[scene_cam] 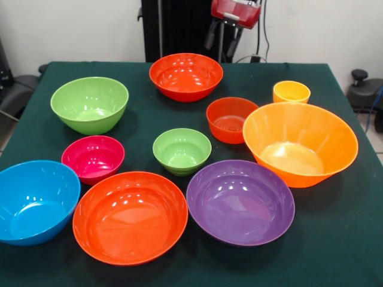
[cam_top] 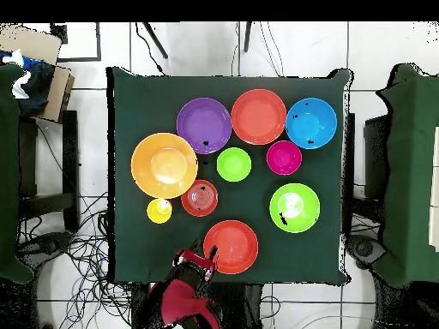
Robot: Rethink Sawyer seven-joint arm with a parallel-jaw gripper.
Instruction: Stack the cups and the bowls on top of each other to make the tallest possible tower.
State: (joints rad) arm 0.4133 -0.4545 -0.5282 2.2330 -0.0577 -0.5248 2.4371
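Every bowl stands alone on the green table (scene_cam: 341, 239), none nested. At the back are a red-orange bowl (scene_cam: 186, 76) (cam_top: 231, 246), a large lime green bowl (scene_cam: 90, 104) (cam_top: 294, 207) and one yellow-orange cup (scene_cam: 291, 92) (cam_top: 159, 210). In the middle are a small red-orange bowl (scene_cam: 230, 119) (cam_top: 199, 198), a large orange bowl (scene_cam: 299, 143) (cam_top: 164, 165), a small lime green bowl (scene_cam: 182, 150) and a magenta bowl (scene_cam: 93, 158). In front are blue (scene_cam: 36, 200), wide red-orange (scene_cam: 130, 216) and purple (scene_cam: 240, 201) bowls. My gripper (scene_cam: 221, 43) (cam_top: 195, 257) is open and empty, drawn back over the table's far edge beside the back red-orange bowl.
The black pedestal (scene_cam: 179, 27) stands behind the table. In the overhead view, cloth-covered tables (cam_top: 416, 171) flank the table, a cardboard box (cam_top: 39, 56) sits at the upper left, and cables (cam_top: 81, 248) lie on the floor.
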